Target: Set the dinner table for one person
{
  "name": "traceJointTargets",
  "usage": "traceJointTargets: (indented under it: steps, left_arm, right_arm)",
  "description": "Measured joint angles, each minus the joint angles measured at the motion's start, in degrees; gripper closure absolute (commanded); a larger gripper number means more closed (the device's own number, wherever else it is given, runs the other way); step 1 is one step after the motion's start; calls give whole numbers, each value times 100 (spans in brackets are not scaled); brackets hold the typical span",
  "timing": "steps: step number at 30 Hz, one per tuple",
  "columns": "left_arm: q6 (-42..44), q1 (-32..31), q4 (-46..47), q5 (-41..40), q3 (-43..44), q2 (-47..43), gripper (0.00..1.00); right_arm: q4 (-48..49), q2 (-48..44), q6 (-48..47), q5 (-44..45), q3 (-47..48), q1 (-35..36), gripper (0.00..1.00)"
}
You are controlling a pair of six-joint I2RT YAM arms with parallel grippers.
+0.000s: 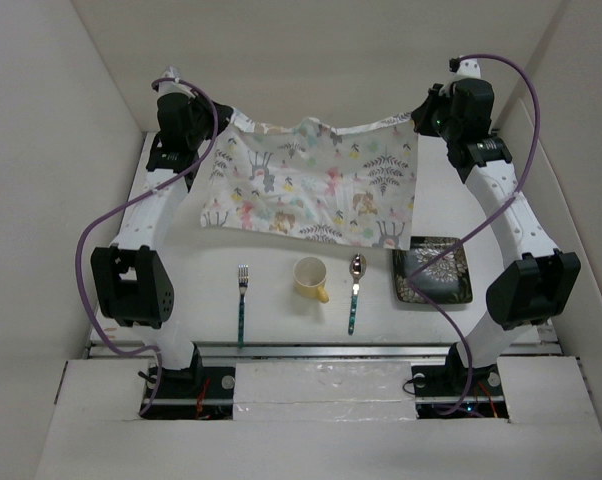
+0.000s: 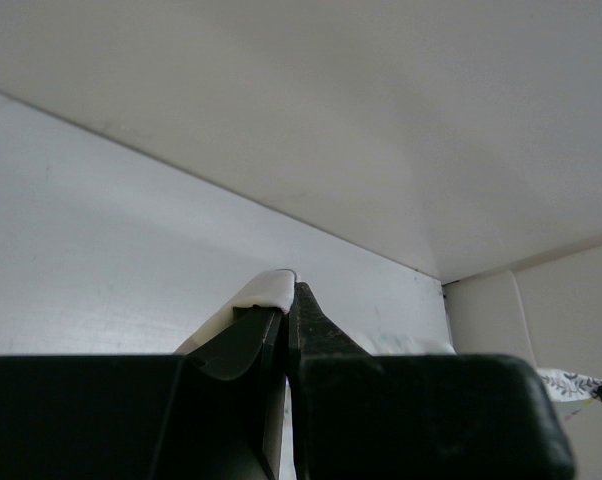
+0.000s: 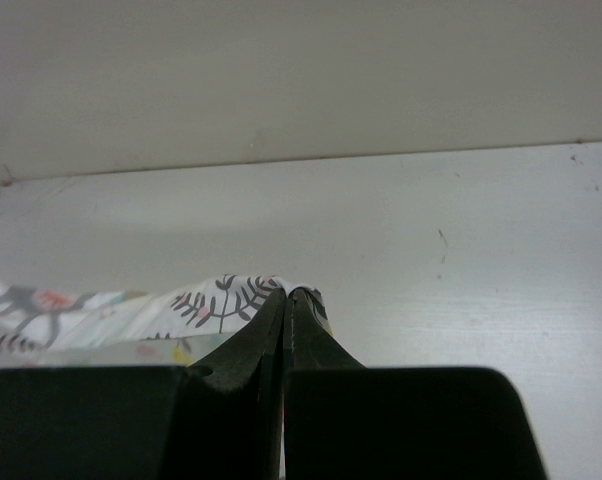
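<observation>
Top external: left pincer (image 1: 196, 148) sits at the far-left corner of the placemat (image 1: 311, 190). Its fingertips are masked by its own black body, so the grip is not readable from above

Left wrist: left pincer (image 2: 291, 295) has its jaws together, clamped on a white fold of placemat (image 2: 266, 292) poking out at the tips. A small printed scrap shows at the right frame edge; the rest of the cloth is hidden under the black housing

Top external: the cloth spans from the left pincer across to the right pincer (image 1: 421, 125), its far edge sagging between them. Cannot tell whether its near edge touches the dinner table (image 1: 281, 330). The table lies beneath both pincers and runs back toward the arm bases. On it, on the base side of the pincers, left to right:
- fork (image 1: 242, 300)
- yellow cup (image 1: 311, 278)
- spoon (image 1: 354, 290)
- dark patterned plate (image 1: 432, 274), partly crossed by a purple cable; its left edge is almost directly under the cloth's near-right corner

Right wrist: right pincer (image 3: 285, 298) has its jaws together, clamped on the printed corner of the placemat (image 3: 211, 300). The cloth trails off to the left and is cut by the housing. Bare table (image 3: 431, 230) lies beyond the tips
</observation>
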Motion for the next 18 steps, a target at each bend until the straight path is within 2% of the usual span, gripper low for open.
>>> traceJointTargets:
  steps: [4, 6, 9, 12, 15, 18]
  left_arm:
    - [-24, 103, -188, 280, 1154, 846, 100]
    - [-63, 195, -197, 435, 1307, 861, 100]
    - [-175, 363, 197, 656, 1110, 656, 100]
    - [-382, 549, 780, 850, 179, 173, 100]
    - [-623, 723, 1429, 1047, -938, -146, 100]
    - [-820, 828, 1888, 1123, -2015, -101, 100]
  right_arm:
    - [-247, 737, -2, -221, 1121, -87, 100]
    - [-348, 835, -4, -326, 1580, -153, 100]
    - [-243, 636, -2, -487, 1652, -280, 100]
    - [184, 177, 68, -715, 914, -437, 100]
    - [789, -243, 225, -935, -393, -553, 100]
    - [1213, -188, 372, -1134, -1609, -656, 100]
